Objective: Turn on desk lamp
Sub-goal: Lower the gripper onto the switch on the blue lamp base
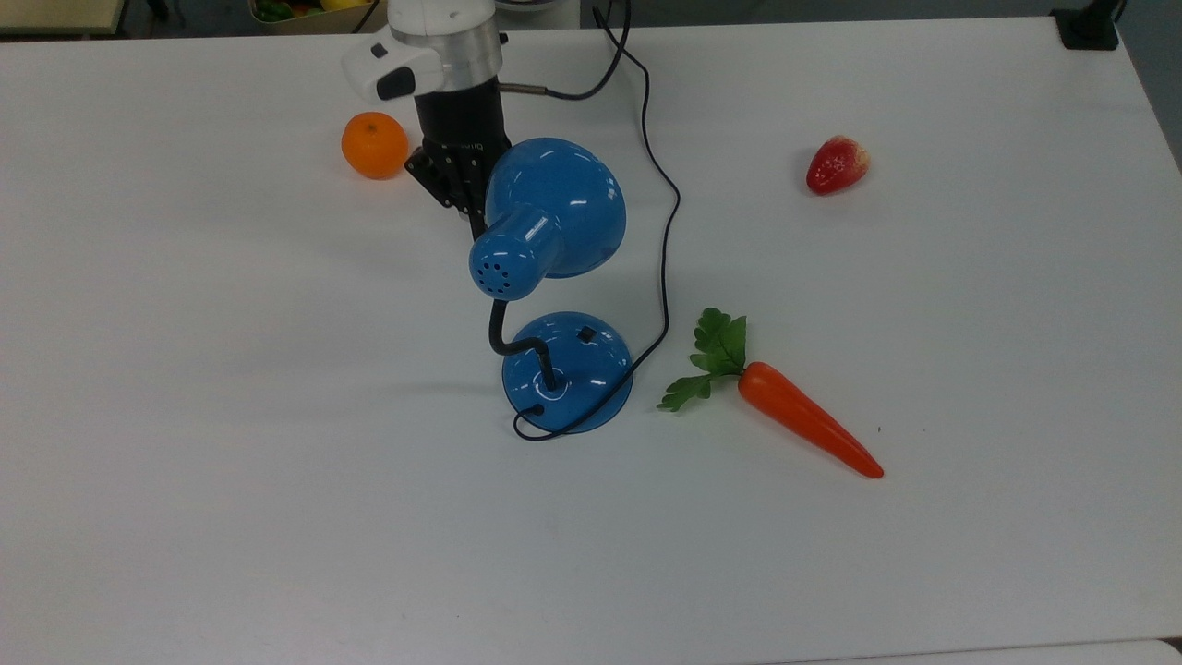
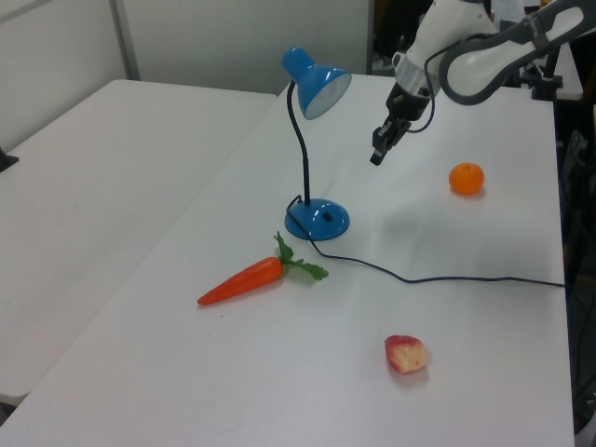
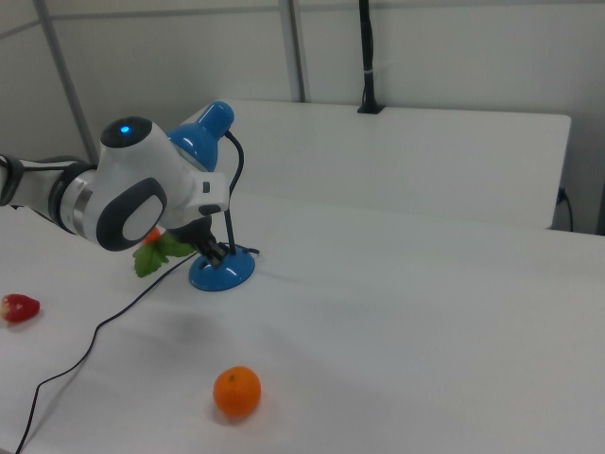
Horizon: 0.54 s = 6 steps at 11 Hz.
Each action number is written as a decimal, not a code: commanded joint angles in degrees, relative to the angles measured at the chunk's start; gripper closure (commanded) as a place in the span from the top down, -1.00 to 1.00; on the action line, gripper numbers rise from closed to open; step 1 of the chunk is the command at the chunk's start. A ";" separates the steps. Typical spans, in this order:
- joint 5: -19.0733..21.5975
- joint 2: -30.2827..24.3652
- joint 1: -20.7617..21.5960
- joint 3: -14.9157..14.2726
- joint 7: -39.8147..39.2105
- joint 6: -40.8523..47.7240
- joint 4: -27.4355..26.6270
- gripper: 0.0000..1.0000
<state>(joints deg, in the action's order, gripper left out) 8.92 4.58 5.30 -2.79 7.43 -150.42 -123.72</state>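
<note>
Desk lamp (image 2: 317,149) beside our airborne fingers (image 2: 377,155), orange (image 2: 466,178) opposite; fingers shut on nothing.

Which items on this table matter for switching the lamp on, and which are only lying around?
Belongs to the job:
- desk lamp, with the small black switch on its round base
- claw, in the air beside the shade

Lying about:
- orange
- carrot
- strawberry
</note>
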 commanded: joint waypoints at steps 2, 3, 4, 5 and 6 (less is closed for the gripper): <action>1.10 4.28 2.26 -0.03 2.14 -7.14 0.05 -1.00; 1.01 5.60 3.04 -0.11 3.02 -9.34 0.49 -1.00; 1.01 6.83 3.40 -0.11 3.98 -9.89 0.93 -1.00; 0.92 7.28 3.49 -0.11 4.08 -10.07 1.54 -1.00; 0.92 7.28 3.58 -0.11 4.08 -10.16 1.64 -1.00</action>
<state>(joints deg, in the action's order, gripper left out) 8.92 10.78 8.10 -2.75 10.57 -159.32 -123.33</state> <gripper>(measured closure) 0.991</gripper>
